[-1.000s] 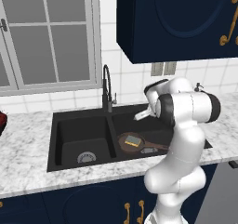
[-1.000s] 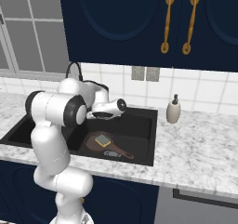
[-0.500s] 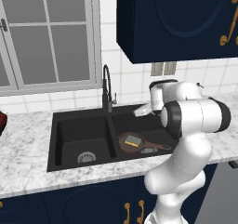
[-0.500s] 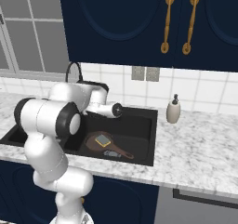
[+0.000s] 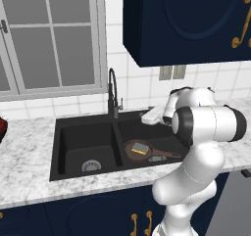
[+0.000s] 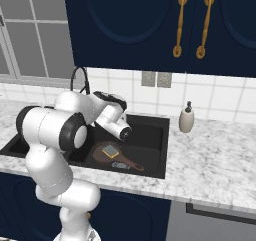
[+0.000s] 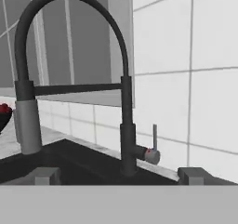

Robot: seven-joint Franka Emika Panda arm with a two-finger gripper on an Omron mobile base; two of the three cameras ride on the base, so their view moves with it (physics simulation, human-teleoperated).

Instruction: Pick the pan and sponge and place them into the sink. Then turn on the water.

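Your gripper [image 7: 118, 175]: jaws fully spread, holding nothing, facing the faucet [image 7: 125, 102]. Pan [image 5: 142, 150], sponge [image 5: 139, 148] resting on it, lies in the sink [image 5: 63, 132] basin right of that faucet.

From the right, my arm [image 6: 75, 120] reaches over the black sink [image 6: 152, 135], and my tool [image 6: 125, 133] hangs above the right basin. Below it the pan [image 6: 107, 152] lies on that basin's floor, its handle [image 6: 131, 165] pointing toward the front rim, with the yellow sponge [image 6: 110, 151] resting in it. The faucet [image 6: 80, 80] arches behind my arm. A soap dispenser [image 6: 186, 118] stands on the marble bench [image 6: 215, 160], right of the sink.
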